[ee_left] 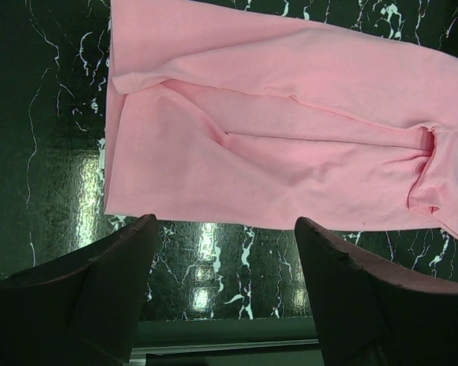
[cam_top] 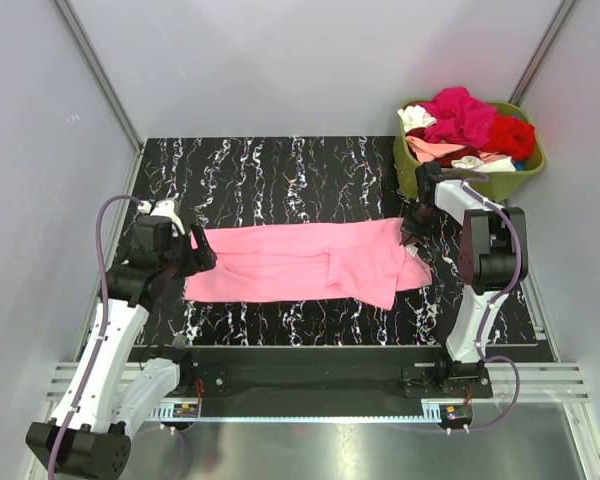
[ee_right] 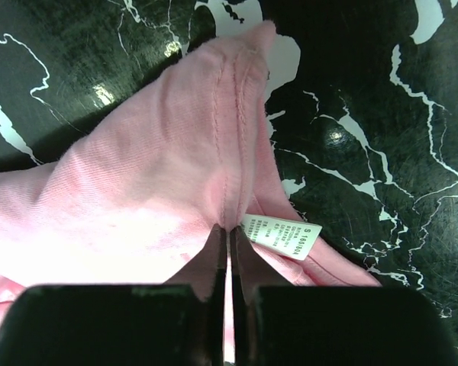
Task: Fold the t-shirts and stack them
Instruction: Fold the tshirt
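Your right pincer is clamped on the medium pink cloth t-shirt folded lengthwise across the black marbled counter; your left pincer gapes wide above its left end.

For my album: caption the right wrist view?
Right claw pinching the pink t-shirt at its seam, beside the white label, on a marbled table.

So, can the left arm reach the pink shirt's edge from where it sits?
Likely yes: the left gripper is open above the pink shirt's left end, with only air between them and nothing blocking.
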Robot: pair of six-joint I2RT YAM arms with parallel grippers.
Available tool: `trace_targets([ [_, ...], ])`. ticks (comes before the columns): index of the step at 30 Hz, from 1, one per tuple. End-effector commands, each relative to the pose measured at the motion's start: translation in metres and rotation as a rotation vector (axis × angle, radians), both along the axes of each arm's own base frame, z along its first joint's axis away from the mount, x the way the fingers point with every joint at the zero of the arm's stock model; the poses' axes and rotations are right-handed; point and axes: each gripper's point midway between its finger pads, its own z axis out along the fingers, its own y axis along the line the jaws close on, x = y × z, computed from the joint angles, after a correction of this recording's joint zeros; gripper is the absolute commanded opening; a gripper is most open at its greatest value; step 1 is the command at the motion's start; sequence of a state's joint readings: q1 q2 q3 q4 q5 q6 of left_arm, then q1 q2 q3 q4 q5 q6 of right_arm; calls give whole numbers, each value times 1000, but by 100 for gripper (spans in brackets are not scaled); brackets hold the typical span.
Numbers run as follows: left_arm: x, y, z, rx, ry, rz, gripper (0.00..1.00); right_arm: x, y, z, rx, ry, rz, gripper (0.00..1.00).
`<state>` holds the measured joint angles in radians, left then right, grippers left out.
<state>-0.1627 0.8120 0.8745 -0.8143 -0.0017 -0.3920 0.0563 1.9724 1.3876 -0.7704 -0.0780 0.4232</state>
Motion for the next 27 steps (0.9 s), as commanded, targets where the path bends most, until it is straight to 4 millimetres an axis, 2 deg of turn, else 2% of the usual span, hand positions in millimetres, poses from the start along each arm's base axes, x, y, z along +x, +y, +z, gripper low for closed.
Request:
trace_targets([
  [1, 8, 2, 9, 10, -61, 12, 78, 37, 4, 26, 29, -149, 28, 0],
  [5, 8, 3, 8, 11, -59, 14, 78, 46, 3, 52, 26, -196, 18, 0],
  [9, 8, 3, 8, 12, -58, 13, 78, 64, 3, 82, 19, -250, 17, 0],
  [13, 7, 3, 9, 12, -63, 17, 78, 72, 3, 86, 15, -252, 16, 0],
  [18, 8, 3, 8, 13, -58, 17, 78, 74, 1, 72, 3, -231, 9, 0],
  [20, 8, 3, 8, 13, -58, 17, 78, 76, -4, 72, -20, -239, -9, 0],
  [23, 8, 3, 8, 14, -58, 18, 78, 79, -6, 82, -23, -282, -30, 0],
  [24, 8, 3, 7, 14, -55, 18, 78, 84, -6, 99, -20, -343, -39, 0],
  [27, 8, 4, 7, 16, -57, 20, 78, 87, -6, 117, -17, -394, -46, 0],
])
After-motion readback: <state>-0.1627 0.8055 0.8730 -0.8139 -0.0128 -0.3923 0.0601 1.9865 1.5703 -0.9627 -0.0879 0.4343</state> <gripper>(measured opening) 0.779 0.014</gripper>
